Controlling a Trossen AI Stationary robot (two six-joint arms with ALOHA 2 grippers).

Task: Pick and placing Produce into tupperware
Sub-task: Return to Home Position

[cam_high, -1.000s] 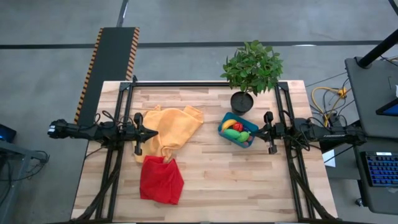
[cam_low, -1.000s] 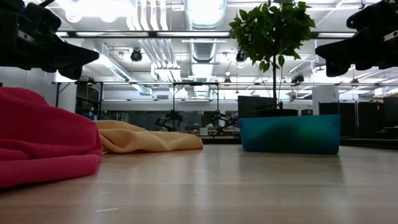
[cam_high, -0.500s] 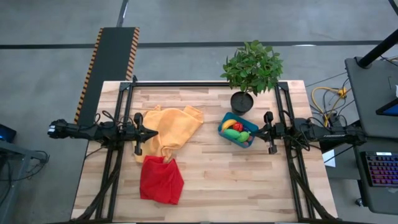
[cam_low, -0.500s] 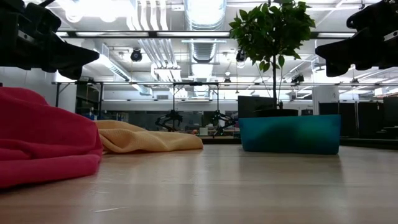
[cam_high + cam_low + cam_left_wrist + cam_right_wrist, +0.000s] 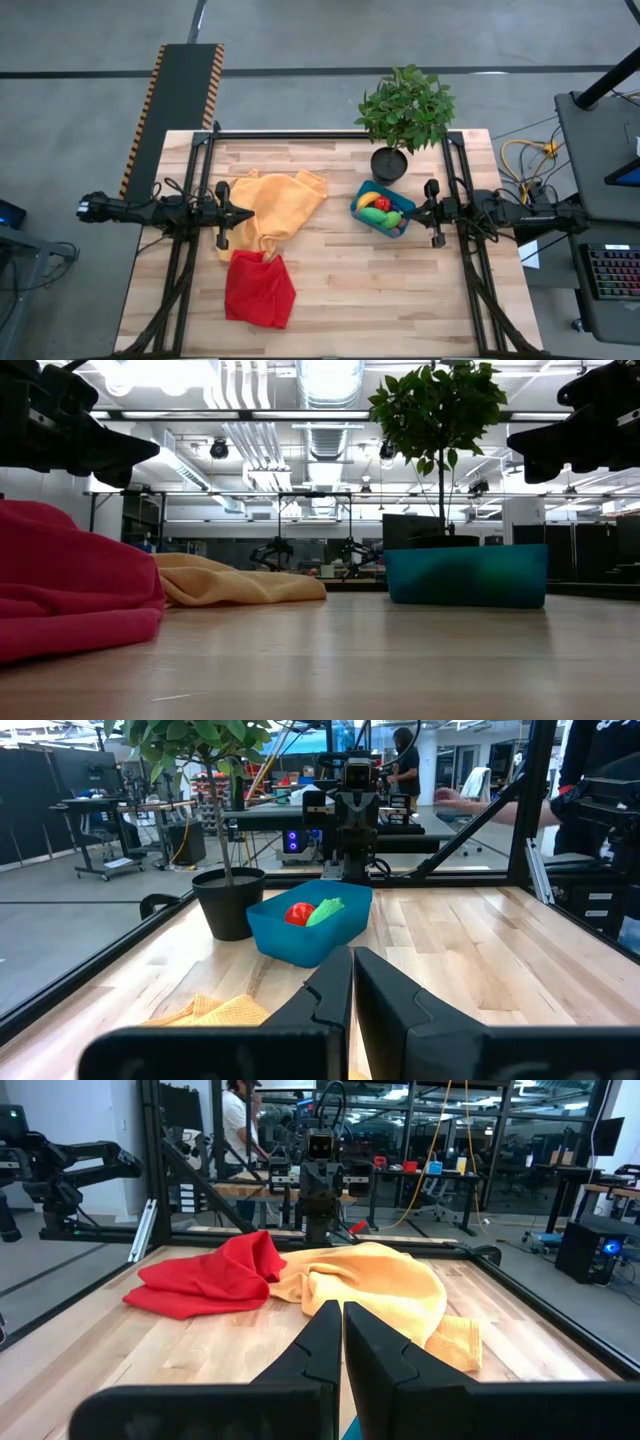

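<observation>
The right gripper [image 5: 420, 211], closed and empty, sits just right of the blue container [image 5: 401, 232], much nearer it than the closed left gripper [image 5: 236, 213] across the table; the container slants far-left to near-right, toy produce [image 5: 380, 209] inside, potted plant [image 5: 389, 163] just beyond.

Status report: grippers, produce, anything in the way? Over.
Left gripper and right gripper shut, empty, raised at opposite table sides. Produce in the tupperware; none seen loose. Yellow cloth lies below left gripper, red cloth beside it; nothing blocking.
</observation>
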